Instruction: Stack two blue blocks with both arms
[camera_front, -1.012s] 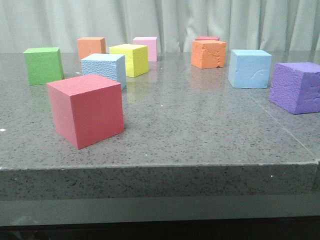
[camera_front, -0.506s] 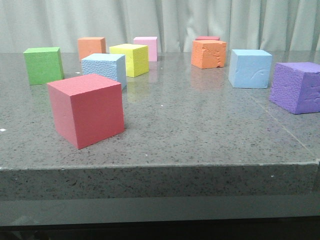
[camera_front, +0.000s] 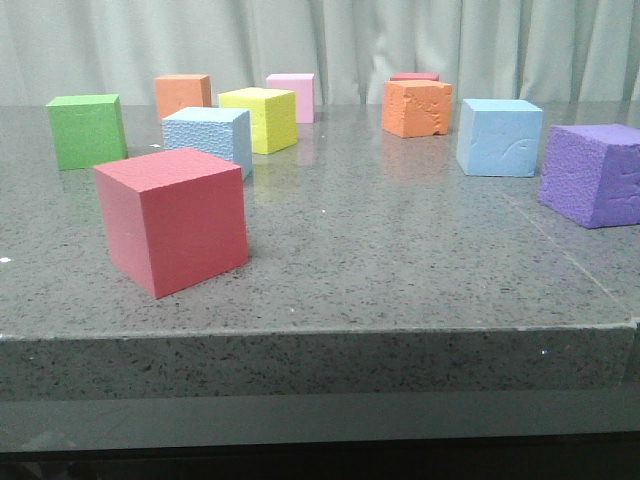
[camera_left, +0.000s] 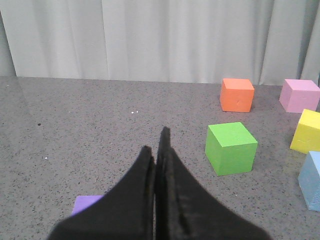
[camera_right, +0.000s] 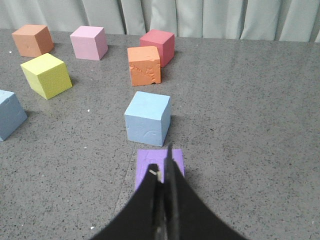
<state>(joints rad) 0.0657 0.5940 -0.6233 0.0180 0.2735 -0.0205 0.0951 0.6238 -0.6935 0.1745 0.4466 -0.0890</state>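
The pebbly blue block (camera_front: 210, 137) sits at mid-left, behind a large red cube (camera_front: 170, 220). The smoother blue block (camera_front: 500, 137), with a curved scratch, sits at the right, beside a purple cube (camera_front: 595, 175). Neither gripper shows in the front view. My left gripper (camera_left: 155, 142) is shut and empty above the table; the pebbly block (camera_left: 312, 181) shows only as a sliver at that frame's edge. My right gripper (camera_right: 162, 162) is shut and empty over the purple cube (camera_right: 147, 160). The smoother block (camera_right: 148, 117) lies just beyond its tips, and the pebbly block (camera_right: 9, 114) is far off to the side.
Other cubes stand around: green (camera_front: 87, 130), orange (camera_front: 183, 95), yellow (camera_front: 260, 118), pink (camera_front: 291, 96), a dented orange one (camera_front: 417, 107) and a red one behind it (camera_front: 414, 76). A purple patch (camera_left: 87, 202) shows under my left gripper.
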